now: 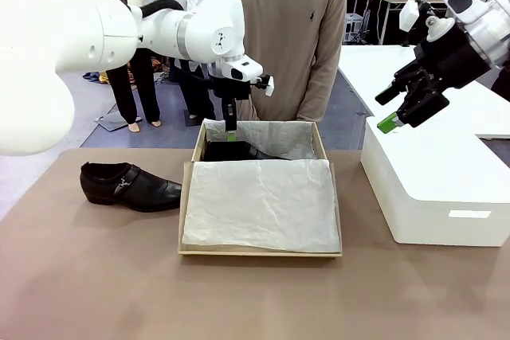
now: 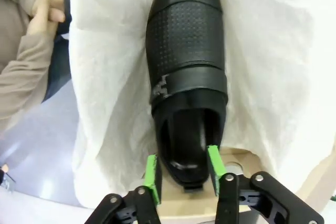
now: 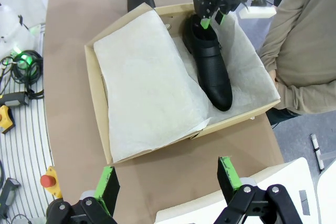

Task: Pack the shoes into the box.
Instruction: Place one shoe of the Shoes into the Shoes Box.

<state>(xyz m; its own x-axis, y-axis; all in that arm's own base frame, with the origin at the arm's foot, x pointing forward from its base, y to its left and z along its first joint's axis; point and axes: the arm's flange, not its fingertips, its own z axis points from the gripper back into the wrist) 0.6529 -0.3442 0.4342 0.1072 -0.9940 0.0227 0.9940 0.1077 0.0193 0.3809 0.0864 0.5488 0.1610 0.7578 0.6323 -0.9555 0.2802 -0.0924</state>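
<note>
Where the left gripper [image 2: 182, 163] hangs, jaws parted astride its heel, one black dress shoe [image 2: 186, 51] lies in the tissue-lined cardboard shoebox [image 3: 90, 72]; the second shoe [image 1: 131, 186] sits outside on the table [image 1: 80, 276], and the right gripper [image 3: 167, 170] gapes empty.

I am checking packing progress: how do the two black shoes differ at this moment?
The boxed shoe lies inside the box on white tissue; the other shoe stands on the bare table, outside the box. The left gripper straddles the boxed shoe's heel; no gripper is at the other shoe. Both are glossy black, with toes pointing to the robot's right.
</note>
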